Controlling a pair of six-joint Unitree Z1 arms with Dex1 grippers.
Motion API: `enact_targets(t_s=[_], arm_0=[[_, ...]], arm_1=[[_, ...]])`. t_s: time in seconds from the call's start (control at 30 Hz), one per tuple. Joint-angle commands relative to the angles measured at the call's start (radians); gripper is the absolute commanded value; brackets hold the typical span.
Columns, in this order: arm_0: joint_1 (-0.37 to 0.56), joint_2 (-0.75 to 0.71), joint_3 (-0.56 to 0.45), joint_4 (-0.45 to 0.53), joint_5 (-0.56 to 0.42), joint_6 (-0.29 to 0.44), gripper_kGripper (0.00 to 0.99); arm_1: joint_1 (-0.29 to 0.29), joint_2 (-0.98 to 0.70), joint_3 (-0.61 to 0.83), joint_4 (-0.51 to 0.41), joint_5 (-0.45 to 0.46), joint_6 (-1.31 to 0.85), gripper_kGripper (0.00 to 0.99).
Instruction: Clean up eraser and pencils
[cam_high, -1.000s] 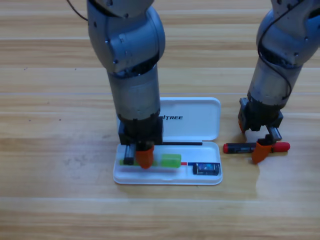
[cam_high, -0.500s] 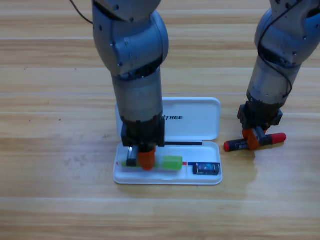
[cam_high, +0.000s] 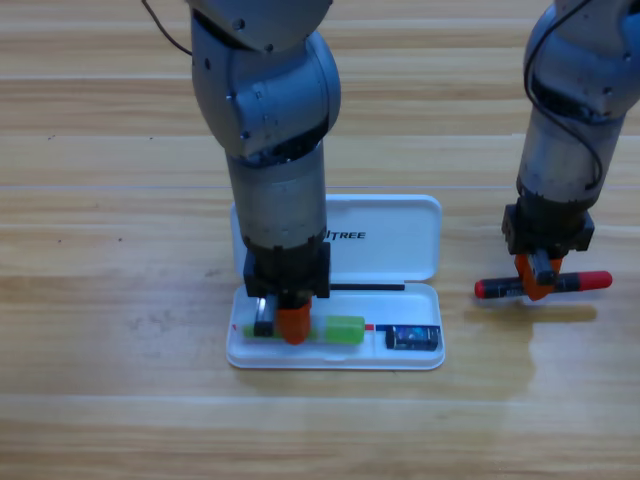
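The left gripper points down into the white plastic case, over the pale lime-ended pencil; its jaw state cannot be told. The navy-wrapped eraser lies in the case to that gripper's right. The right gripper pinches the black red-ended pencil.

The white case is being kept open on the bench. The pale pencil (lime-green end showing) is being covered by the left tool inside the tray, beside the eraser. The black pencil is being gripped at its middle by the right tool, right of the case.
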Motion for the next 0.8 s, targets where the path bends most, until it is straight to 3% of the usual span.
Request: enact_targets(t_s=[0.03,0.07,0.1,0.17,0.33,0.57,0.7,0.8], arm_0=[[-0.016,0.044,0.012,-0.005,-0.009,-0.009,0.603],[-0.016,0.041,0.015,-0.003,-0.007,-0.009,0.827],[-0.016,0.038,0.016,-0.003,-0.007,-0.009,0.925],[-0.016,0.033,0.018,-0.003,-0.006,-0.009,0.985],[-0.016,0.027,0.018,-0.001,-0.003,-0.014,0.989],[-0.007,-0.054,0.007,0.038,0.014,-0.012,0.99],[0.094,-0.223,0.012,0.13,0.023,0.008,0.99],[0.229,-0.361,0.039,0.18,0.022,0.06,0.99]], arm_1=[[-0.021,-0.021,0.006,0.032,0.016,0.012,0.0],[-0.019,-0.021,0.006,0.035,0.016,0.012,0.0],[-0.016,-0.022,0.006,0.038,0.016,0.012,0.0],[-0.012,-0.03,0.008,0.049,0.016,0.012,0.0],[0.013,-0.074,0.008,0.1,0.036,0.012,0.0],[0.131,-0.123,-0.066,0.208,0.104,0.063,0.0],[0.197,-0.083,-0.156,0.222,0.102,0.113,0.0],[0.232,-0.022,-0.241,0.231,0.099,0.145,0.0]])
